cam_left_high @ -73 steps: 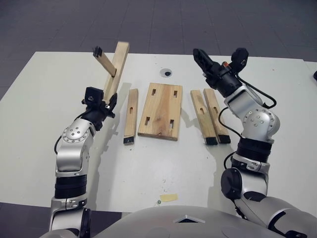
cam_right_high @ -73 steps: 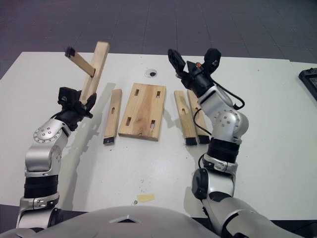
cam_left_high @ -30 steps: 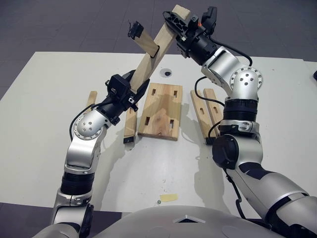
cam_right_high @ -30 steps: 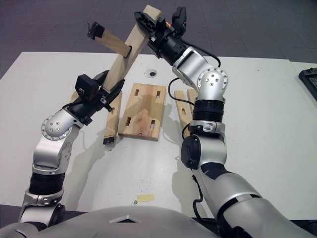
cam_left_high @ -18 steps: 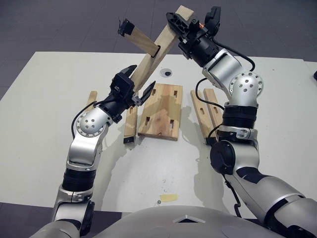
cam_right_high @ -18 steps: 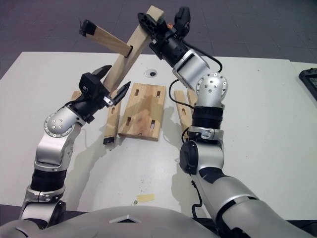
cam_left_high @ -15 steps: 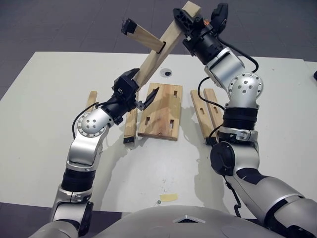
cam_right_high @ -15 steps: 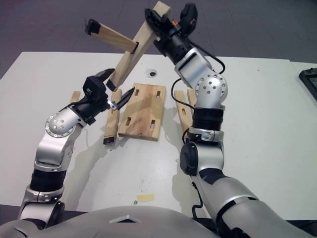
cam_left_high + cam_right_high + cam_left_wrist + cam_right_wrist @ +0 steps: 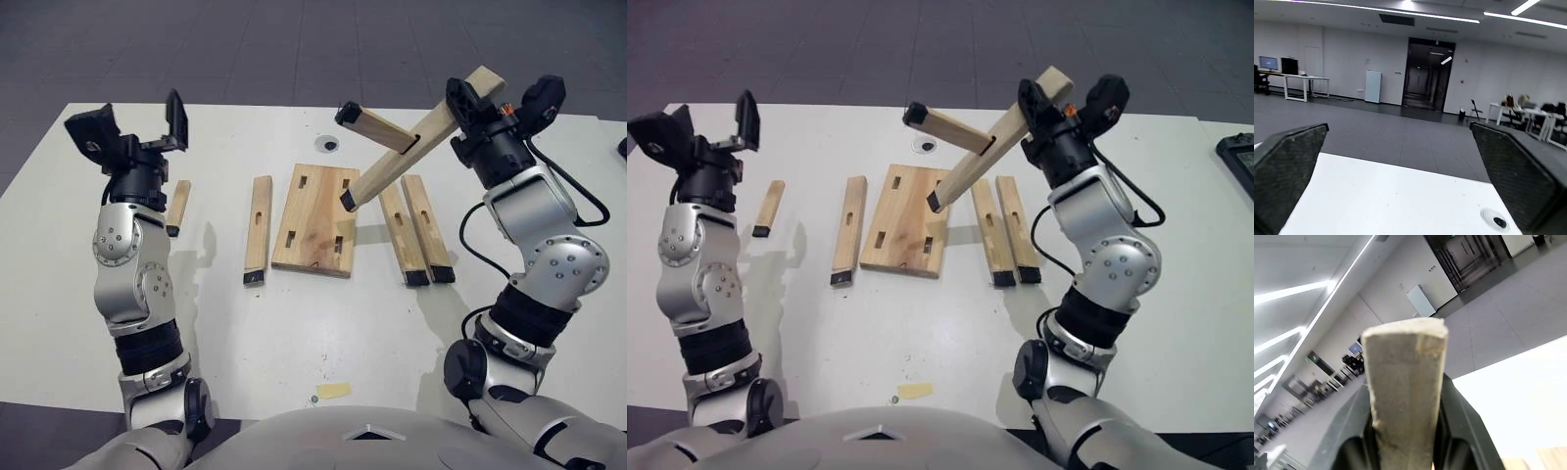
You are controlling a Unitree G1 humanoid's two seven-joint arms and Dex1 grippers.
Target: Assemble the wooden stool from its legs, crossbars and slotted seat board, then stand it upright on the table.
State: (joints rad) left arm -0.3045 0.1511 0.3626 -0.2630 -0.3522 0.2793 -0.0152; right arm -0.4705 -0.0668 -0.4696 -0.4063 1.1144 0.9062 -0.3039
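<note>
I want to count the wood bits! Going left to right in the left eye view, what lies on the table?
Crossbar → left leg → seat board → middle leg → right leg. The held leg hangs over several of these, so I skip it.

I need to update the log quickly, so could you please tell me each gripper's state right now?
Left gripper: open, holding nothing.
Right gripper: closed on the wooden leg with its crossbar.

Both arms raised, left gripper (image 9: 132,122) fingers spread wide, right gripper (image 9: 502,100) fingers clamped on wooden leg (image 9: 392,168).
</note>
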